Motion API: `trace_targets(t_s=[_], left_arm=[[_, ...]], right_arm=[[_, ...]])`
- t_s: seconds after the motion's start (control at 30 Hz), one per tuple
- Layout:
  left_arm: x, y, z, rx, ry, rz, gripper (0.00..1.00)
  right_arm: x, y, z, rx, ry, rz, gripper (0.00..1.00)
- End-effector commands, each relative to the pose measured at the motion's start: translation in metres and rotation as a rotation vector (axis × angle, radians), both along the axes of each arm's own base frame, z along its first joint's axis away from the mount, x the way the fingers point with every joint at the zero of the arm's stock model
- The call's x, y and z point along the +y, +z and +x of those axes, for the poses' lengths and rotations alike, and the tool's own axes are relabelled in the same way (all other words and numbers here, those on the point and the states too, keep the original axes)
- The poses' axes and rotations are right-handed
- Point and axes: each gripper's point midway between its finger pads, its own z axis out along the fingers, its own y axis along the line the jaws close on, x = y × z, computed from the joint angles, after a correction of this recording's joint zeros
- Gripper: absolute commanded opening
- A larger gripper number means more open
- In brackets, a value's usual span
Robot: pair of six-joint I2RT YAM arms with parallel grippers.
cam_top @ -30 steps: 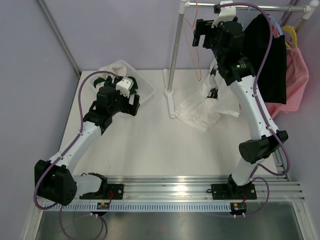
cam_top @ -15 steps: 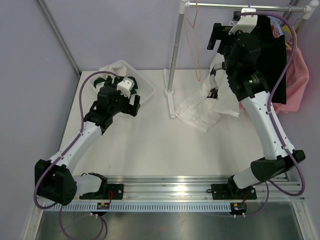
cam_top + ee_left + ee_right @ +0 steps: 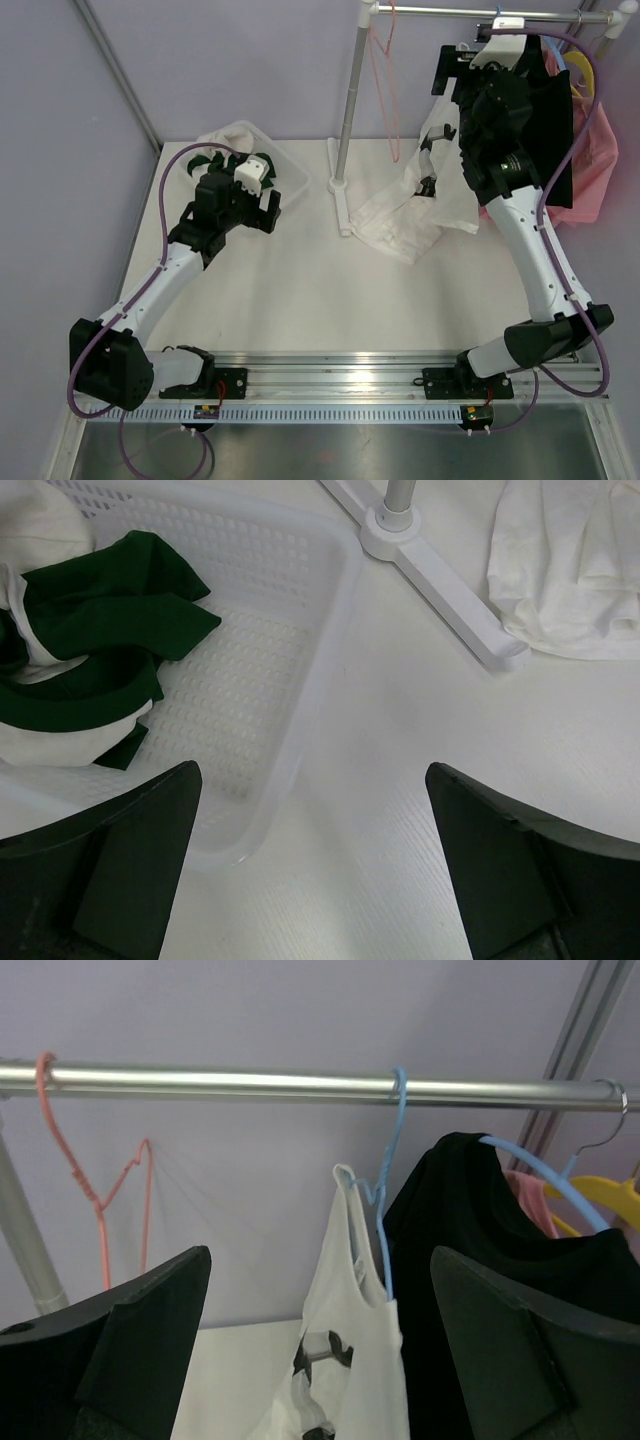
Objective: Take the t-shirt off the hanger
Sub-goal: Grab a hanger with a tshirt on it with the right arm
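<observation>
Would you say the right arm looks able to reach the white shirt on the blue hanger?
Probably yes: its open fingers face the white shirt with nothing between; the black shirt hangs just beside.

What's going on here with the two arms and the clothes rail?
The right gripper is raised to the clothes rail, jaws open, facing a white shirt that hangs by one shoulder from a blue hanger, its lower part on the table. A black t-shirt hangs beside it. The left gripper hovers open and empty over the white basket. Nothing is gripped yet.
</observation>
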Motion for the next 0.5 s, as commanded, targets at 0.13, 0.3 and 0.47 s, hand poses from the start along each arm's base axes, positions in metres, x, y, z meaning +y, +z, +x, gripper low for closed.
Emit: trace_targets(t_s=[0.13,0.3,0.47], left_arm=[[-0.003,0.015,0.009,-0.051,-0.004,0.001,0.99],[-0.003,0.014,0.01,-0.049,-0.005,0.003,0.99],[-0.006,0.012,0.01,-0.042,-0.018,0.001,0.99]], right_arm=[[-0.032,0.005,0.025,0.118,-0.068,0.033,0.99],[-0.047,-0.008,0.049,0.171,-0.044,0.069,0.93],[-0.057,-0.01,0.06,0.159,-0.033,0.113,0.74]])
